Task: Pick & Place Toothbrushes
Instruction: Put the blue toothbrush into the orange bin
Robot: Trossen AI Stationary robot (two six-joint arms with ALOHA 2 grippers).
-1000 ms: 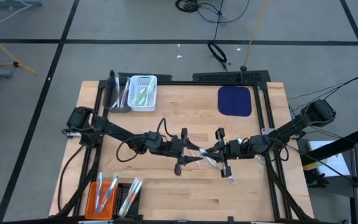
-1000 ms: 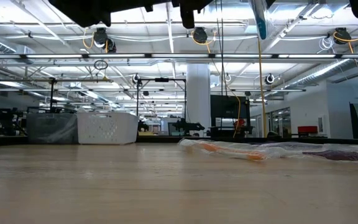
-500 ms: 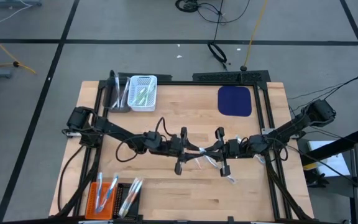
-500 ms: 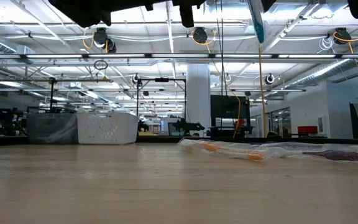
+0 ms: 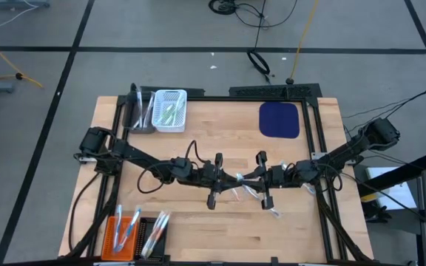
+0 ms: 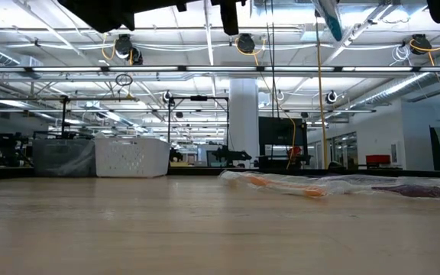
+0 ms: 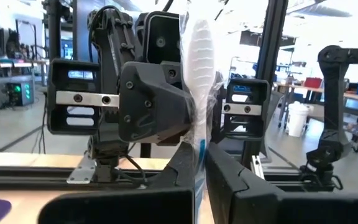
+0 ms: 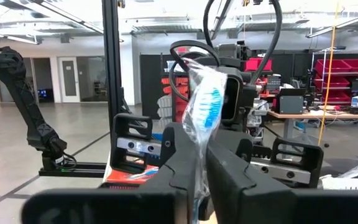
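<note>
Butcher-block table (image 5: pixel 198 148), mid handoff over the middle of the table — left gripper (image 7: pixel 199 163) clamped on the wrapped toothbrush (image 7: pixel 199 74), right gripper (image 8: pixel 201 163) pinching it too. Next, I'd guess, the right lets go.

in the left wrist view, the wrapped toothbrush (image 7: pixel 200 74) vanishes between the fingers (image 7: pixel 185 168), its handle unseen below them. in the right wrist view, its lower part is likewise hidden between that gripper's fingers (image 8: pixel 225 168). in the low view, the frame's top cuts off both arms, and only a blue tip (image 6: pixel 328 17), probably the toothbrush, shows.
</note>
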